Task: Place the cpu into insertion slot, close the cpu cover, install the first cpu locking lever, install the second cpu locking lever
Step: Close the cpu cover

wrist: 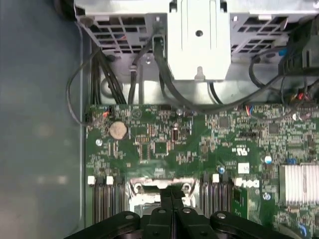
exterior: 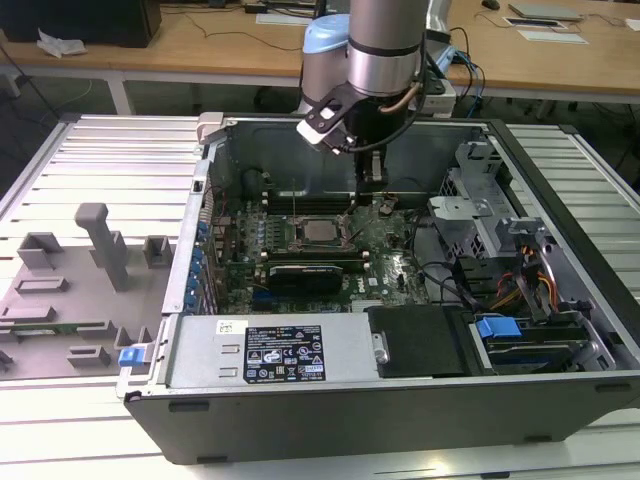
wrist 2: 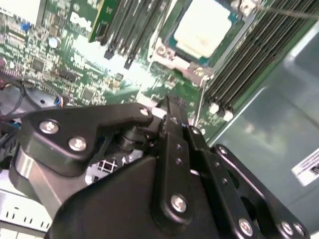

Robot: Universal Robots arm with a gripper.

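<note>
**Gripper pressed shut just beside the loaded socket**

Gripper (wrist 2: 168, 102) fingers are seen pressed together in both wrist views, and nothing can be made out between them. In the exterior view the gripper (exterior: 375, 200) is lowered into the open computer case (exterior: 400, 405), low over the green circuit board (wrist: 164, 139).

The cpu (wrist 2: 203, 27) is seen lying flat in the insertion slot (exterior: 297, 233), its pale metal top facing up. A silver frame, taken to be the cpu cover (wrist 2: 174, 54), runs along the chip's nearer edge. Whether it is fully down cannot be told.

Relative to the gripper, the cpu (exterior: 318, 232) lies near but apart, toward the exterior view's left of the fingertips. In the second wrist view the cover's edge sits between chip and fingertips. A thin metal rod (wrist 2: 200, 102), judged to be a locking lever, passes just beside the fingertips. Contact with it cannot be confirmed.

The cpu is judged light, rigid and fragile, with a smooth top that would slip under a pinch. It would best be held by two opposite edges and kept level, never by its faces. The cover is judged thin, stiff sheet metal, best pressed at its free edge. The rod is judged springy wire, resisting as it is pushed, and best caught near its bent end.
</note>
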